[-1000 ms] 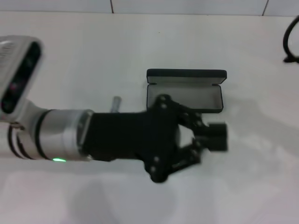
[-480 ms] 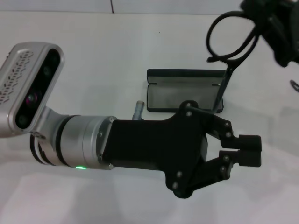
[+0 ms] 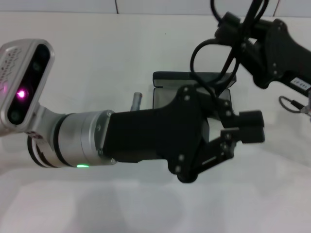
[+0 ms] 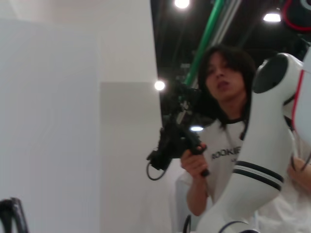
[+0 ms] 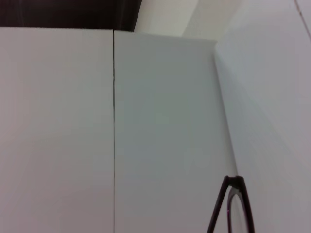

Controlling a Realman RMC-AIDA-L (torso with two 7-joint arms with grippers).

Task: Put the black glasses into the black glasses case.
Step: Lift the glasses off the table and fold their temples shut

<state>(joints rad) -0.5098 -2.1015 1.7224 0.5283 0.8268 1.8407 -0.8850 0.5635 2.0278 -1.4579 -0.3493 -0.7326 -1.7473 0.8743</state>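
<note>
Right gripper [image 3: 231, 29] jaws hold black glasses [image 3: 214, 60] above the open black glasses case [image 3: 194, 77]; left gripper [image 3: 245, 127] jaws narrow.

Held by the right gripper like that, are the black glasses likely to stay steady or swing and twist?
The black glasses look thin-framed and light, but pinched in the right gripper, so they probably stay steady. A slim temple jutting over the black glasses case could snag its rim.

Our left gripper [image 3: 245, 127] hangs over the black glasses case [image 3: 165, 80], covering most of its open tray. Our right gripper [image 3: 228, 30] and the black glasses [image 3: 206, 58] crowd its far right; bare table [image 3: 97, 53] lies left.
</note>
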